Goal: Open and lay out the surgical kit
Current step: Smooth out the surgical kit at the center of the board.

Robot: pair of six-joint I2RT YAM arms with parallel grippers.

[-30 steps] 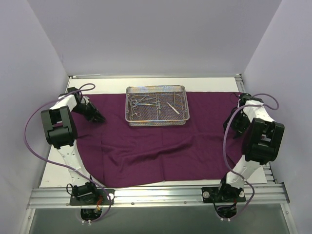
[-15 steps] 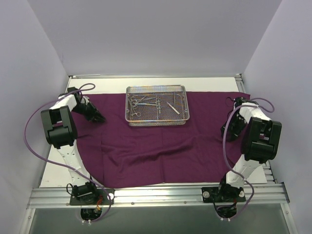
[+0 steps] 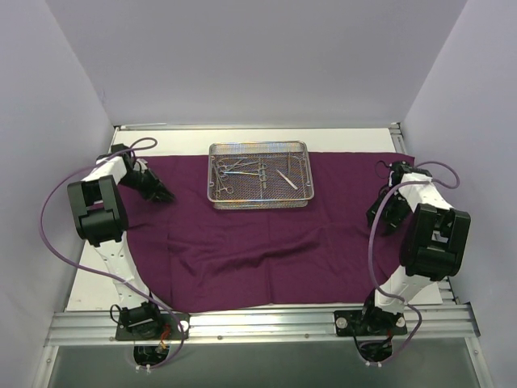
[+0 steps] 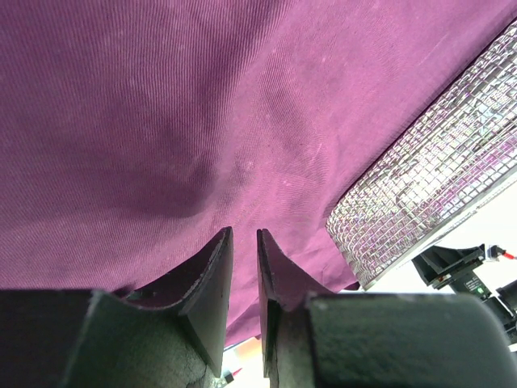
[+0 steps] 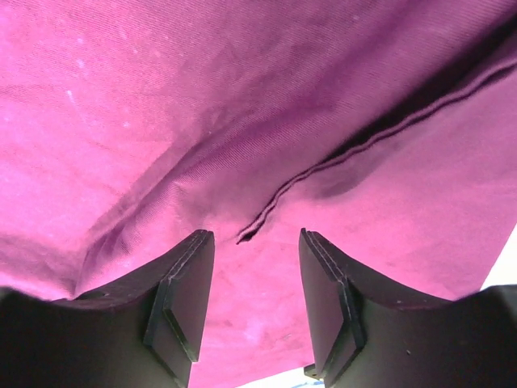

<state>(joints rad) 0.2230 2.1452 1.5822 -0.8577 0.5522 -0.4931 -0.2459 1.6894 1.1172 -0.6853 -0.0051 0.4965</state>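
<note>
The cloth (image 3: 266,234) lies spread over the worktop (image 3: 89,283), rumpled along its near edge. The tray (image 3: 260,204) sits on its far middle, with the forceps (image 3: 240,169) and tweezers (image 3: 287,179) inside.

My left end effector (image 4: 244,234) is low over the cloth's left margin. Its jaws are nearly together, with only a slit between them, and I see nothing pinched in that slit. My right end effector (image 5: 256,234) is down at the right margin with its jaws moderately apart and empty. It points at a stitched hem (image 5: 339,158) where the fabric folds over itself.

I judge the cloth to be soft, light and limp. It will drape, bunch and drag rather than slide as a sheet, so pulling one side could tug the tray. I should take it by an edge or a raised fold, and the hem on the right looks like the best purchase, since flat fabric gives my jaws nothing to bite. The fabric is probably grippy enough once pinched.

The tray looks rigid and fairly light. Its wire rim is thin, so I would clamp a side wall. The instruments are small, hard, smooth steel and likely slippery. They lie tangled together, so I would go for a ring handle or a shank that stands clear.
</note>
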